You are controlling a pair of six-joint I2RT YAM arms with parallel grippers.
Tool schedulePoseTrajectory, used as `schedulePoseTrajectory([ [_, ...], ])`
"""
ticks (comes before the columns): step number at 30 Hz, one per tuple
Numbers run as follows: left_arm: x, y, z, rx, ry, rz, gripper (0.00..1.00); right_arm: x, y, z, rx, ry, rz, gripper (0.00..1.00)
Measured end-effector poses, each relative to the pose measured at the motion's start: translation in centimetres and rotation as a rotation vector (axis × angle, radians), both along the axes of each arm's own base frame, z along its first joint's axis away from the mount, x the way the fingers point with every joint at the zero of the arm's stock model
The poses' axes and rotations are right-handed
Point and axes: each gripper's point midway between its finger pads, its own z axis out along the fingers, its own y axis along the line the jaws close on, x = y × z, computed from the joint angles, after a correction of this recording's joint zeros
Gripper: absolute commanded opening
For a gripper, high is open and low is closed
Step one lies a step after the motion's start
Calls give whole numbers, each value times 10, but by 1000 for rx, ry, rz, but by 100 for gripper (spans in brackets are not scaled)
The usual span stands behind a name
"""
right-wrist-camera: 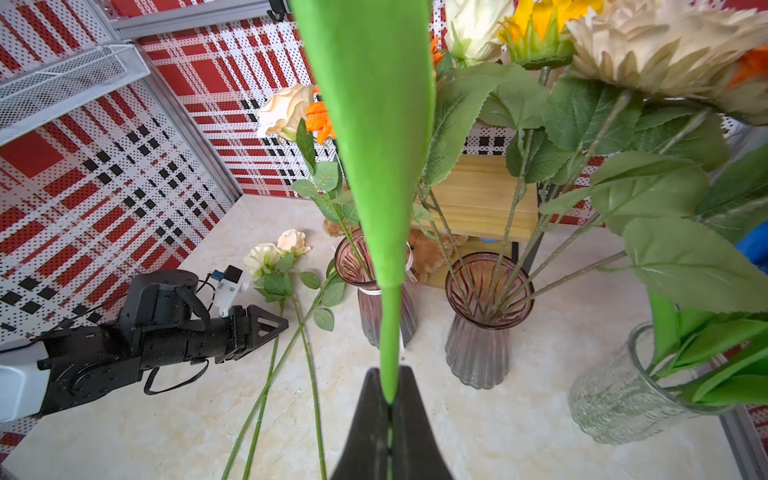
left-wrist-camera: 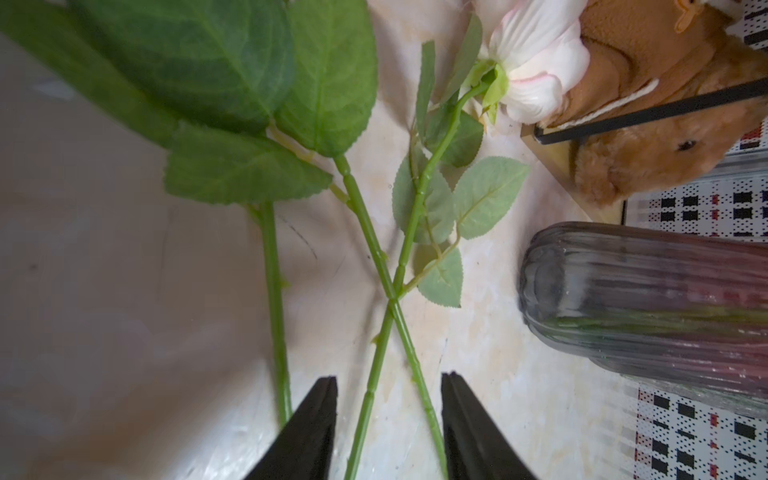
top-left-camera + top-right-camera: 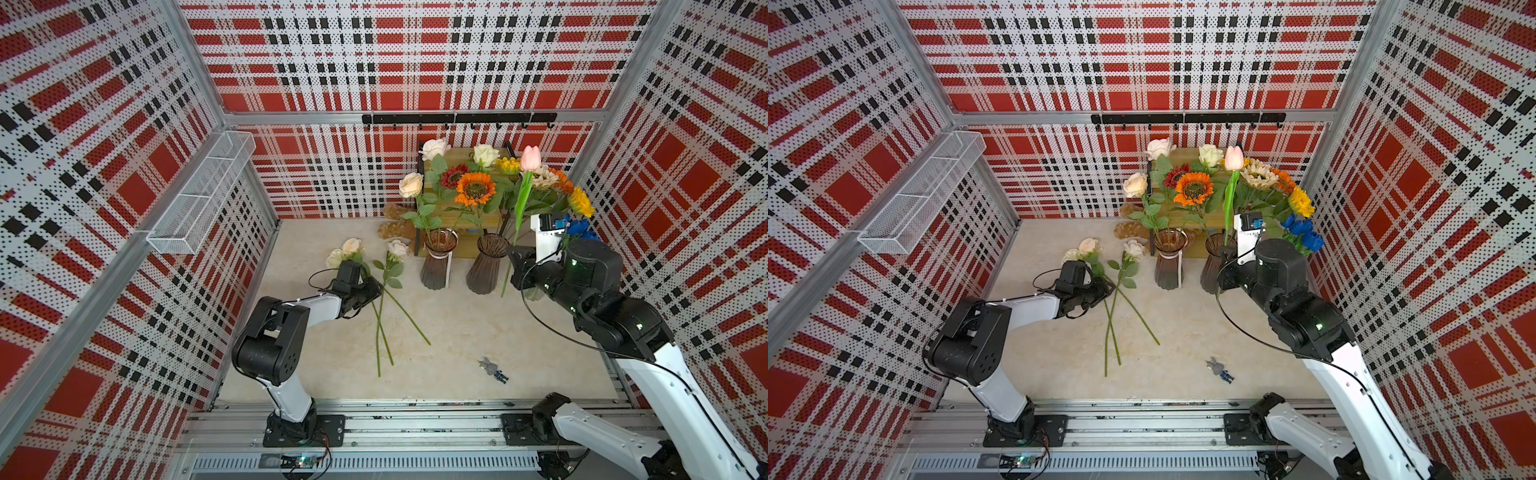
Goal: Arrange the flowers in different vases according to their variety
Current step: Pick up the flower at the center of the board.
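Note:
Three cream roses lie on the table with their stems crossed. My left gripper is low over those stems, open, and two stems run between its fingers untouched. A third stem lies just outside one finger. My right gripper is shut on the stem of a pink tulip and holds it upright near the vases. One ribbed purple vase holds roses, and another ribbed vase holds sunflowers. A clear vase holds blue tulips.
A wooden shelf stands behind the vases with a brown plush toy beside it. A small figurine lies near the front of the table. A white wire basket hangs on the left wall, and a black hook rail runs along the back.

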Motion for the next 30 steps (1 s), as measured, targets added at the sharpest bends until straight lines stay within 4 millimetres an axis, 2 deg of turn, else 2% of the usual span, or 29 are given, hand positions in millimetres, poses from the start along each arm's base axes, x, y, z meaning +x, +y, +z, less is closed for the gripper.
schedulePoseTrajectory([
  [7, 9, 2, -10, 0, -5, 31, 40, -4, -10, 12, -9, -35, -26, 0],
  [15, 23, -1, -10, -38, -54, 56, 39, -4, -17, 9, -35, -28, -53, 0],
  [19, 25, -2, -19, -41, -44, 63, 33, -4, -22, 6, -55, -20, -70, 0],
  [25, 30, -3, -22, -45, -52, 68, 27, -5, -36, 4, -84, -17, -118, 0],
  [30, 35, -4, -22, -51, -60, 66, 27, -4, -48, 5, -89, -22, -155, 0],
])
